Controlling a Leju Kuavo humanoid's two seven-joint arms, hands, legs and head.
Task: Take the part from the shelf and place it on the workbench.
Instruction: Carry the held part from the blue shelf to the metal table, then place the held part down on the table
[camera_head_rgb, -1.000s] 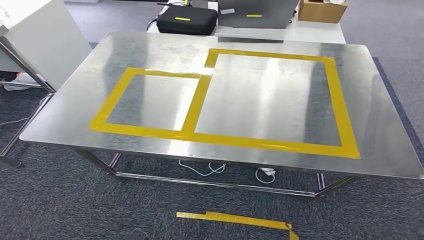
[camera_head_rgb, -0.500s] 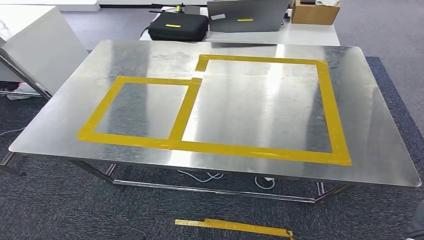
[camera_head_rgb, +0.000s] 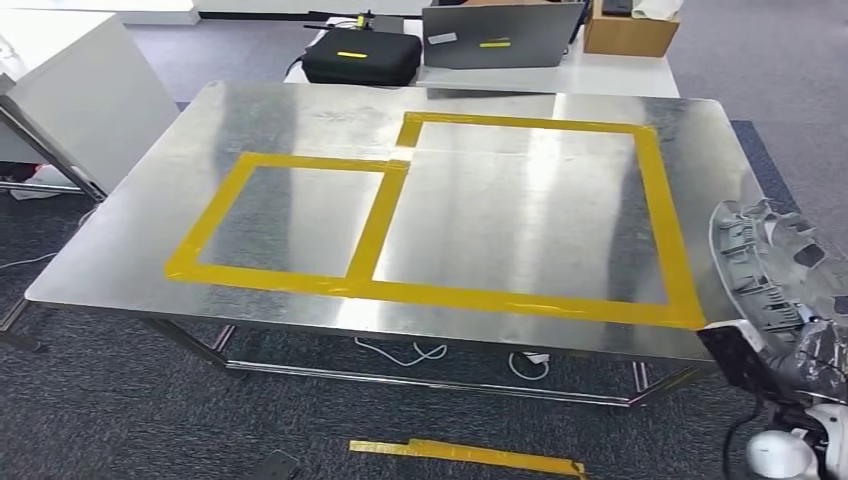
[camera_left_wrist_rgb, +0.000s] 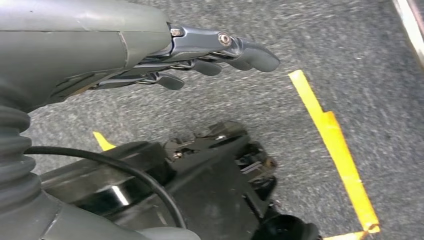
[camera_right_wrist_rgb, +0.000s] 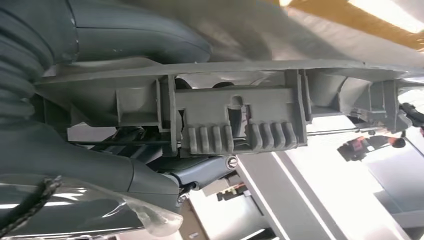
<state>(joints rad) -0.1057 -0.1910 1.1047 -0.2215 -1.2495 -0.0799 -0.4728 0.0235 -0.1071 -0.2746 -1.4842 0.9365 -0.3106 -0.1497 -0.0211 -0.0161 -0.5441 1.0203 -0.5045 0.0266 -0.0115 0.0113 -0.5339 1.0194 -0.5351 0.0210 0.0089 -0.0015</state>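
The steel workbench (camera_head_rgb: 120, 250) stands ahead, marked with a small yellow tape rectangle (camera_head_rgb: 215, 215) and a larger one (camera_head_rgb: 655, 220); nothing lies inside either. At the bench's near right corner my right hand (camera_head_rgb: 818, 352) holds the grey ribbed plastic part (camera_head_rgb: 775, 265) upright, just off the edge. Up close in the right wrist view, the part (camera_right_wrist_rgb: 240, 120) with its ribs and clips sits across my right hand (camera_right_wrist_rgb: 125, 30), thumb over it. My left hand (camera_left_wrist_rgb: 150, 55) hangs over the carpet with fingers stretched out and nothing in it.
Behind the bench a second table carries a black case (camera_head_rgb: 362, 55), a grey laptop (camera_head_rgb: 500, 35) and a cardboard box (camera_head_rgb: 630, 30). A white cabinet (camera_head_rgb: 70, 90) stands at the left. A yellow tape strip (camera_head_rgb: 465, 455) lies on the carpet before the bench; cables lie under it.
The camera has shifted a little over the bench. My right hand with the grey part has risen into the head view at the lower right.
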